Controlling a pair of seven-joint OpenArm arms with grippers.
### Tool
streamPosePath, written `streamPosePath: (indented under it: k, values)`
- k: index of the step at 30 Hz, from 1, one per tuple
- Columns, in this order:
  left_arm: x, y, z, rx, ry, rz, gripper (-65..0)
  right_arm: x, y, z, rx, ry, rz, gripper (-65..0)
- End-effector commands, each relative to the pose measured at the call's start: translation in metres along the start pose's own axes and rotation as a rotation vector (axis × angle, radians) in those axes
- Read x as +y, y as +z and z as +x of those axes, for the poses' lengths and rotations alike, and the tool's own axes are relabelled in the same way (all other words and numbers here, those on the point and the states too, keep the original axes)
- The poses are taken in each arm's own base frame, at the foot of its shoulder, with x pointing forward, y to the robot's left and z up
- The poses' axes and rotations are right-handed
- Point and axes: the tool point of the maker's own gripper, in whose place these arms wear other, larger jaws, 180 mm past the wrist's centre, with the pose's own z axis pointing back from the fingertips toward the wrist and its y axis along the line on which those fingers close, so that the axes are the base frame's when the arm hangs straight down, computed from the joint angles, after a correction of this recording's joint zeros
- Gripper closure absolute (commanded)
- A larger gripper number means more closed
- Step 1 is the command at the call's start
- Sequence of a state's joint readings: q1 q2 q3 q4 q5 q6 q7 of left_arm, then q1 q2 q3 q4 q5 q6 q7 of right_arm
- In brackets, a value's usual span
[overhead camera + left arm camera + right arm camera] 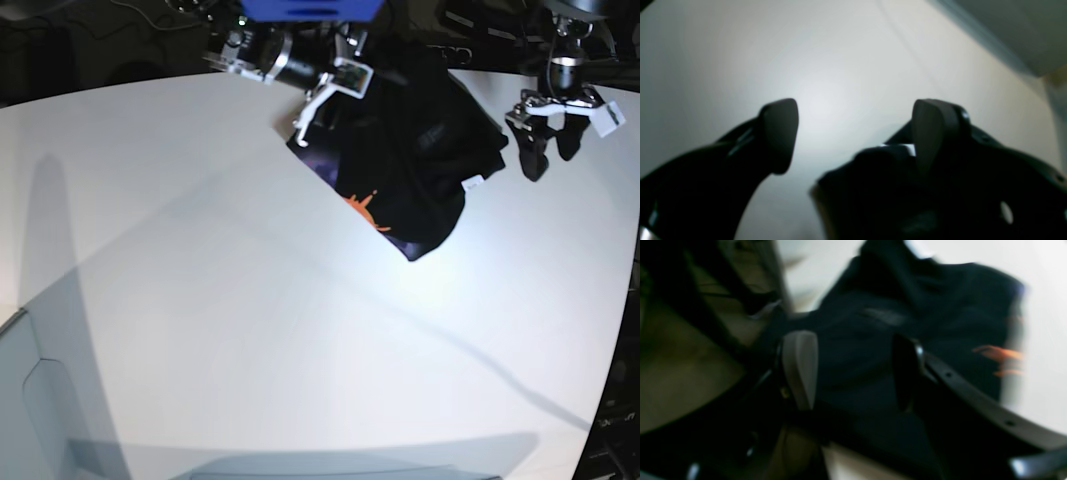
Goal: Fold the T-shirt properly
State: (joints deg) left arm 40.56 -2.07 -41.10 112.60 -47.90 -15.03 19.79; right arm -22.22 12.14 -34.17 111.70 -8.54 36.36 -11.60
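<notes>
The black T-shirt [415,140] lies bunched in a rough rectangle at the far side of the white table [250,300]. Its orange print [365,208] shows near the front edge and a small white tag [473,184] at its right. My right gripper [305,125] sits at the shirt's far left corner. In the blurred right wrist view its jaws stand apart over the dark T-shirt [857,350], with no cloth pinched. To the right of the shirt hangs my left gripper [548,155], open and empty; the left gripper [855,133] has bare table and part of the shirt under it.
The table's far edge runs under the shirt, with dark equipment and cables beyond it. A pale grey bin-like shape [40,420] sits at the near left corner. The table's right edge [625,330] curves down beside my left arm.
</notes>
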Motion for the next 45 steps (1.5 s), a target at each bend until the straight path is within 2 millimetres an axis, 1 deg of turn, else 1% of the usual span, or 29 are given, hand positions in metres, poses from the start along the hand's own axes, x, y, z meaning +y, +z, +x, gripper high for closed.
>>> streamPosePath:
  k: [1,3,6,8,11,12,16,19,23,28,32,33,34,41,42,43,45]
  values:
    - [-0.003,0.008,0.004,-0.018,-0.003,-0.004,-51.6,-0.019,0.017,-0.004,0.026,0.068,-0.026,-35.9]
    - [-0.004,0.015,-0.004,-0.013,0.025,0.016,-51.6,-0.034,0.020,-0.002,0.024,0.080,-0.065,-35.9]
    - [-0.002,0.017,-0.015,0.002,0.058,0.038,-51.6,-0.052,0.023,0.000,0.021,0.085,-0.115,-35.9]
    - [-0.008,0.014,-0.029,0.042,0.053,0.020,-51.6,-0.056,0.021,0.002,0.013,0.082,-0.125,-35.9]
    - [-0.020,0.009,-0.042,0.073,0.040,-0.004,-51.4,-0.061,0.017,0.011,-0.012,0.081,-0.140,-35.9]
    - [-0.024,0.007,-0.046,0.084,0.036,-0.016,-51.4,-0.061,0.017,0.010,-0.009,0.081,-0.140,-35.9]
    - [-0.051,-0.004,-0.059,0.113,0.011,-0.082,-51.3,-0.066,0.016,0.014,-0.014,0.095,-0.146,-35.9]
    - [-0.064,-0.010,-0.067,0.129,-0.012,-0.111,-51.3,-0.068,0.015,0.015,-0.017,0.095,-0.153,-35.9]
    - [-0.062,-0.013,-0.070,0.135,0.000,-0.106,-51.3,-0.074,0.018,0.013,-0.012,0.095,-0.169,-35.9]
    - [-0.055,-0.006,-0.077,0.161,-0.007,-0.091,-51.3,-0.075,0.019,0.014,-0.012,0.098,-0.173,-35.9]
    - [-0.051,-0.013,-0.082,0.167,0.005,-0.084,-50.8,-0.075,0.019,0.013,-0.010,0.098,-0.173,-35.9]
    - [-0.051,-0.014,-0.083,0.166,0.010,-0.084,-49.2,-0.075,0.019,0.013,-0.010,0.098,-0.173,-35.9]
    - [-0.052,-0.016,-0.083,0.162,0.014,-0.085,-45.7,-0.076,0.018,0.014,-0.011,0.099,-0.174,-35.9]
    - [-0.051,-0.016,-0.082,0.154,0.022,-0.081,-9.8,-0.076,0.019,0.012,-0.005,0.101,-0.172,-35.9]
    - [-0.048,-0.015,-0.080,0.152,0.033,-0.074,-3.7,-0.076,0.019,0.012,-0.005,0.103,-0.173,-35.9]
    - [-0.043,-0.014,-0.077,0.146,0.044,-0.061,0.0,-0.076,0.019,0.012,-0.005,0.103,-0.173,-35.9]
    - [-0.032,-0.009,-0.071,0.123,0.091,-0.032,-0.6,-0.077,0.019,0.012,-0.007,0.101,-0.175,-35.9]
